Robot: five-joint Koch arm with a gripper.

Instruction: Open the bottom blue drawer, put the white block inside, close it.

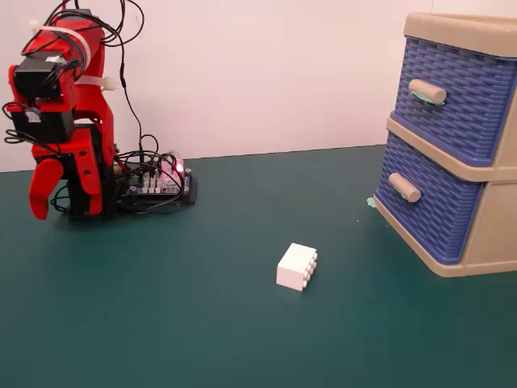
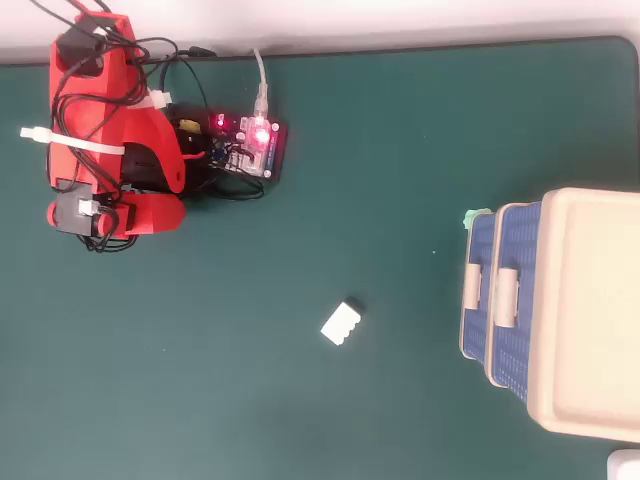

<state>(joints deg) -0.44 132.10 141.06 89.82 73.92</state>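
Observation:
The white block (image 1: 296, 267) lies on the green table, studs facing sideways toward the cabinet; the overhead view has the block (image 2: 342, 322) near the middle. At the right stands the beige cabinet, and its bottom blue drawer (image 1: 432, 206) (image 2: 480, 300) is pushed in, with a plain beige handle (image 1: 404, 187). My red arm is folded up at the far left. Its gripper (image 1: 48, 202) (image 2: 150, 215) hangs down close to the arm's base, far from the block and the drawer and holding nothing. Its jaws are partly open.
The upper blue drawer (image 1: 452, 89) is also pushed in. A circuit board with lit LEDs and wires (image 1: 157, 182) sits beside the arm's base. A small green scrap (image 1: 370, 202) lies by the cabinet's foot. A white wall bounds the table's far edge.

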